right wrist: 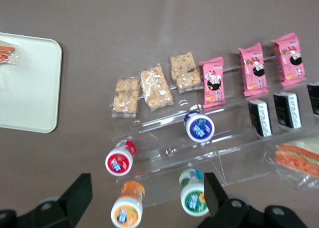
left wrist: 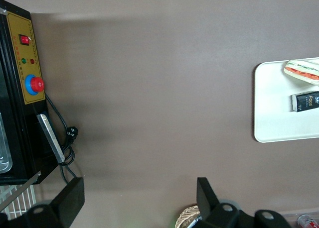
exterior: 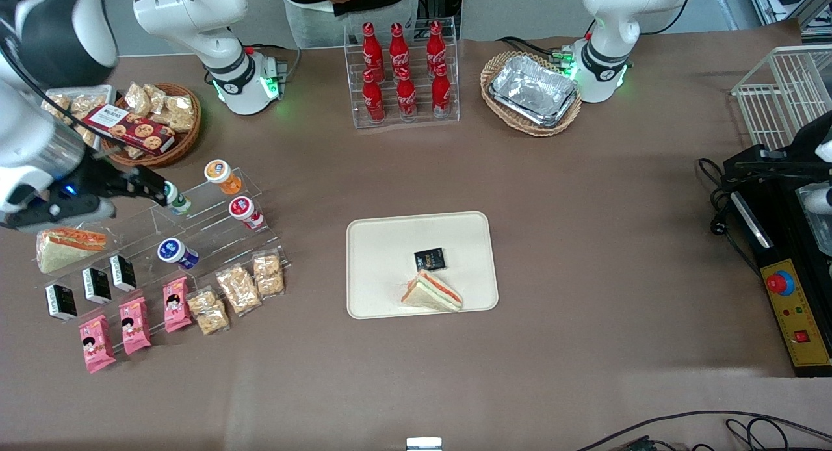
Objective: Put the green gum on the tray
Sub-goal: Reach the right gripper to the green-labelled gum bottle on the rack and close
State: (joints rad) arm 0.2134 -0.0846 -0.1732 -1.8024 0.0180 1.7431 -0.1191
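Observation:
The green gum (exterior: pixel 177 200) stands upright on the top step of a clear stepped stand (exterior: pixel 208 223), toward the working arm's end of the table. In the right wrist view the green gum (right wrist: pixel 193 193) shows its green-rimmed lid close beside one finger (right wrist: pixel 213 192). My right gripper (exterior: pixel 159 186) hovers over that step, open and empty (right wrist: pixel 147 195); the orange-lidded bottle (right wrist: pixel 127 208) lies between its fingers. The cream tray (exterior: pixel 383 256) lies mid-table, also in the right wrist view (right wrist: pixel 25 83), and holds a sandwich (exterior: pixel 431 292) and a black packet (exterior: pixel 429 259).
Red-lidded (exterior: pixel 245 210) and blue-lidded (exterior: pixel 175 252) bottles, snack bars (exterior: pixel 238 288), pink packets (exterior: pixel 135 324), black packets (exterior: pixel 96 285) and a sandwich (exterior: pixel 68 246) are on the stand. A cookie basket (exterior: pixel 146 123), cola rack (exterior: pixel 403 71) and foil tray basket (exterior: pixel 532 92) stand farther from the camera.

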